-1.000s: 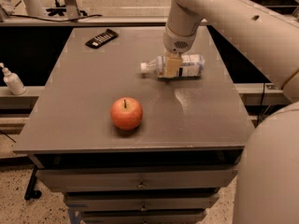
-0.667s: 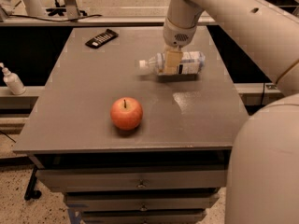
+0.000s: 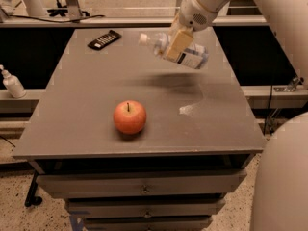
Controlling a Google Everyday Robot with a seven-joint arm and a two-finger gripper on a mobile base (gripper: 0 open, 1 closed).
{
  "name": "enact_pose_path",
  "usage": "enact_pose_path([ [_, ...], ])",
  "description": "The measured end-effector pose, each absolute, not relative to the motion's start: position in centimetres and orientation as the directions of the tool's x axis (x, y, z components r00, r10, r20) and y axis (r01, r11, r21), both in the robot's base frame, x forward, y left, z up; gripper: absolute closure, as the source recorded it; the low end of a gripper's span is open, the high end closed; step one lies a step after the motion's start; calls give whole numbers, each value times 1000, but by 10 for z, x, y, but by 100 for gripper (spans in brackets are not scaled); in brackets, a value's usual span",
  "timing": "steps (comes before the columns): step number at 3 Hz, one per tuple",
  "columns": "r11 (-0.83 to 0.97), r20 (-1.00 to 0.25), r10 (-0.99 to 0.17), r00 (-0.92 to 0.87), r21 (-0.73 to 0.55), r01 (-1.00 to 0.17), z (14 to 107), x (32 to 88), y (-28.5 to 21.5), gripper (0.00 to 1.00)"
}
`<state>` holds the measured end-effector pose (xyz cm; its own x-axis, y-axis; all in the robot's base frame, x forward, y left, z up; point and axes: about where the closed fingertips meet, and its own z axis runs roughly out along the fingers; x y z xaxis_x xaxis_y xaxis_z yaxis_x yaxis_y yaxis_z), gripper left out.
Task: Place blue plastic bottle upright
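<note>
The blue plastic bottle (image 3: 188,55) is a clear pale-bluish bottle with a white cap at its left end and a white label. It hangs in the air above the far right part of the grey table (image 3: 77,109), lying nearly level, cap slightly higher. My gripper (image 3: 176,42) comes down from the upper right and is shut on the bottle's middle. A blurred shadow lies on the table below it.
A red apple (image 3: 129,117) stands near the table's front middle. A black remote (image 3: 104,39) lies at the far left corner. A small white pump bottle (image 3: 11,83) stands on a ledge left of the table. Drawers sit under the tabletop.
The bottle lay on the table with my gripper around it. Now it is lifted clear of the surface and carried almost straight up.
</note>
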<state>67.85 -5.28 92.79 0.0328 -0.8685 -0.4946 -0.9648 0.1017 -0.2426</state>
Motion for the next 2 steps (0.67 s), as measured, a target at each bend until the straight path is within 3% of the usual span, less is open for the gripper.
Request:
enact_pose_path([
  [2,240,-853,-522,19,-168,-956,975,671,-33,100],
])
